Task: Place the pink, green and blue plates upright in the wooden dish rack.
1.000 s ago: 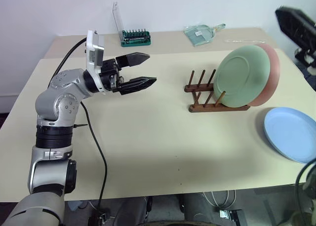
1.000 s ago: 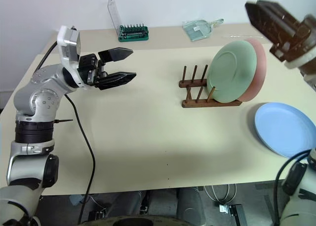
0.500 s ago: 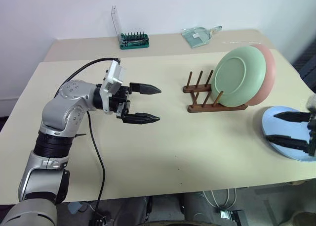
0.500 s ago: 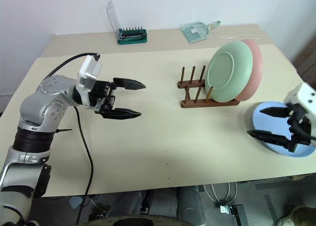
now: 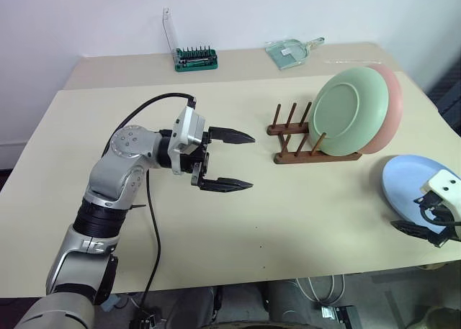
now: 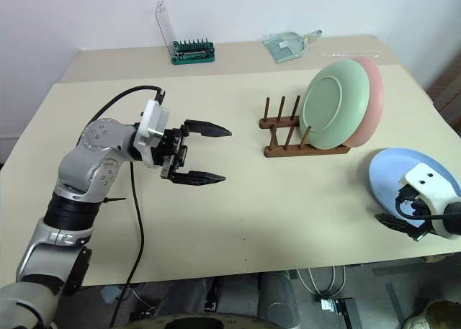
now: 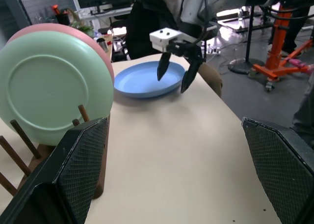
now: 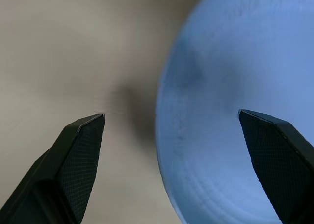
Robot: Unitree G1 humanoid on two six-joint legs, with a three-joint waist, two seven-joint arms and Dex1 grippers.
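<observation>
Blue plate (image 5: 416, 192) lying flat at lower right | right gripper (image 6: 403, 221), jaws wide and empty, now lowering over its rim | green plate (image 5: 350, 111) and pink plate (image 5: 392, 98) standing in rack (image 5: 306, 143) | left gripper (image 5: 234, 161) gaping, empty, drifting mid-frame | last plate awaiting pickup.

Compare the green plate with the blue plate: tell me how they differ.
The green plate stands upright in the wooden dish rack; the blue plate lies flat on the table. Green leans by the pink plate; blue lies alone. Both are plain and round.
</observation>
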